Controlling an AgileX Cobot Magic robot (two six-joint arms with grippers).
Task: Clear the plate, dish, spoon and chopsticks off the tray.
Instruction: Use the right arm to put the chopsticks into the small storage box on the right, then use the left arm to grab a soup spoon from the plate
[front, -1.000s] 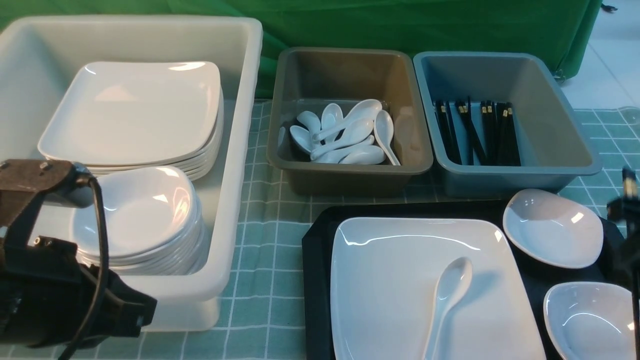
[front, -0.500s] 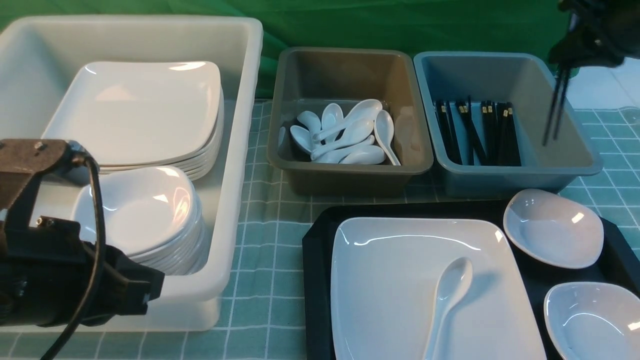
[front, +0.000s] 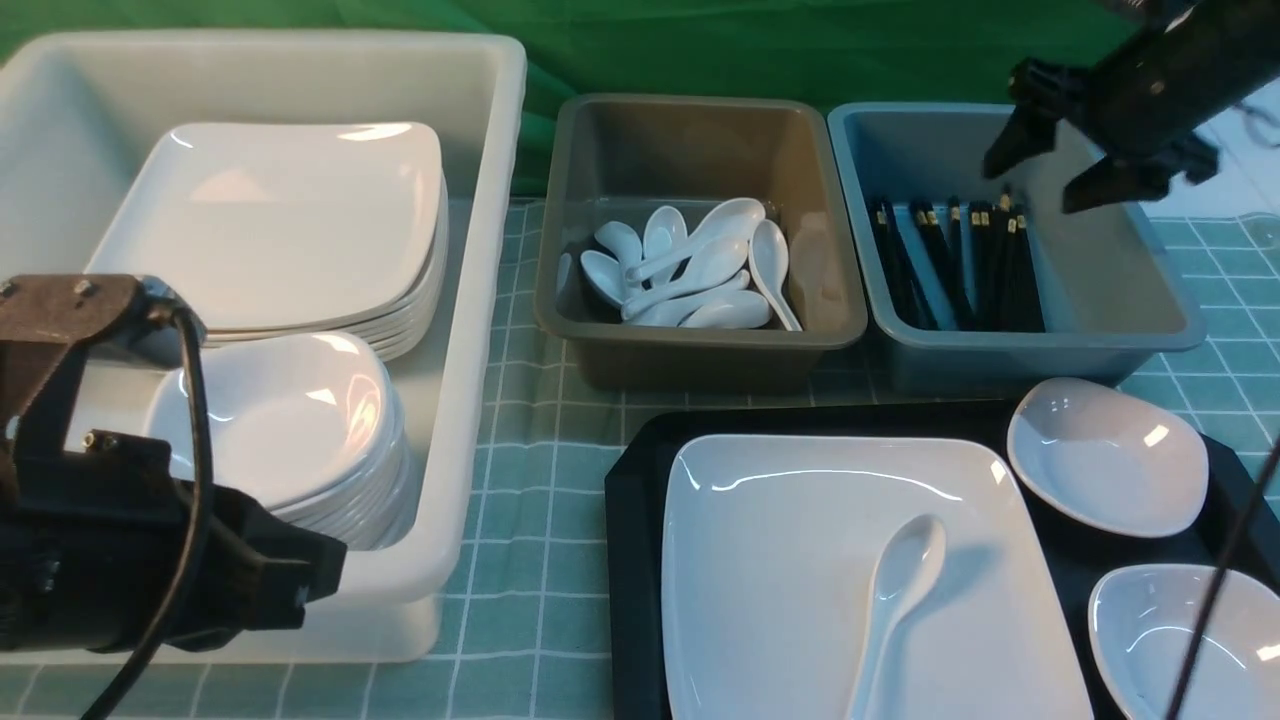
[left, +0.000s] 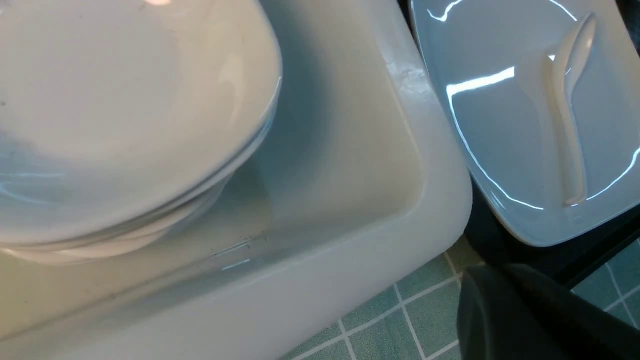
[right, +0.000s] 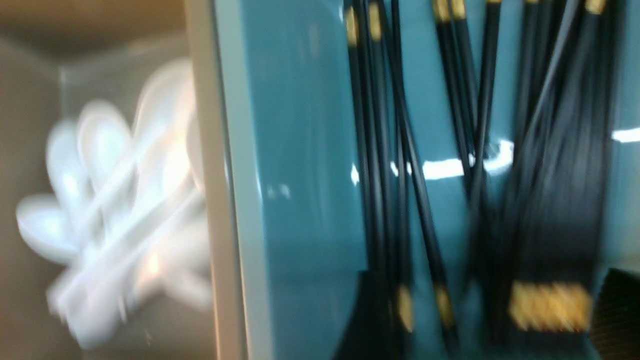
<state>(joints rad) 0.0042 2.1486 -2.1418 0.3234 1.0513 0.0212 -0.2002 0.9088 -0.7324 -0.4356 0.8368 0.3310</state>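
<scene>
While the right gripper (front: 1030, 188) hangs spread and empty above the chopsticks (front: 960, 265) in the upper-right bin (front: 1150, 300), the spoon (front: 895, 600) lies down-left of it on the plate (front: 760, 560), lower centre, handle toward the bottom edge; the left gripper is shut and empty.

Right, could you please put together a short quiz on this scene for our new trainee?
1. True or false: the spoon lies on the plate.
2. How many small dishes sit on the tray?
3. The right gripper hangs open above: A) the tray, B) the blue-grey bin, C) the plate.

Key: 1 true; 2 two; 3 B.
</scene>
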